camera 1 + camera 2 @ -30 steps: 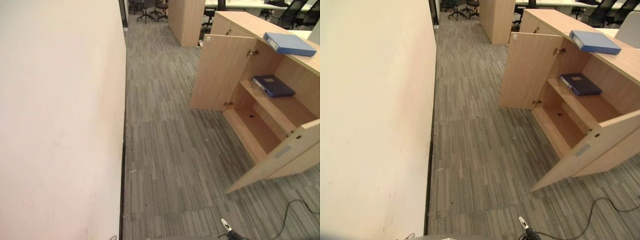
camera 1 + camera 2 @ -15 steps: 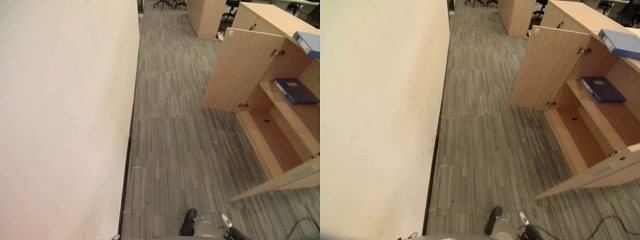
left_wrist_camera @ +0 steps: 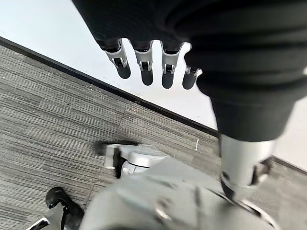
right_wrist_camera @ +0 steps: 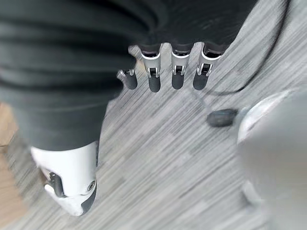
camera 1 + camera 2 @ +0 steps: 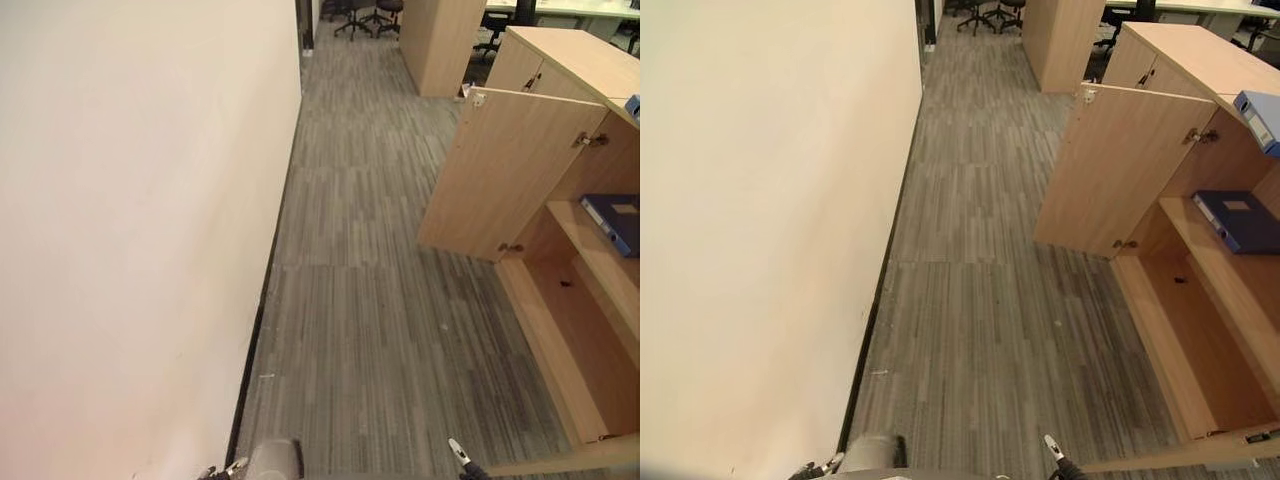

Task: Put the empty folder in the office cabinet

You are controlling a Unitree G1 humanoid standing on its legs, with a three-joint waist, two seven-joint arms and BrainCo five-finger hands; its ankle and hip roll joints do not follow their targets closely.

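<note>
Cabinet [image 5: 1160, 170] door open w/ dark blue folder [image 5: 1240, 220] on shelf, wall [image 5: 760, 220] opposite; left hand [image 3: 144, 67], right hand [image 4: 172, 72] both relaxed, empty

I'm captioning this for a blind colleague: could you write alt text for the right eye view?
An open wooden office cabinet stands at right with a dark blue folder lying on its shelf. Grey striped carpet runs ahead beside a cream wall, with office chairs far off.

The camera has swung left, so the open cabinet [image 5: 1160, 210] now sits at the right edge.
</note>
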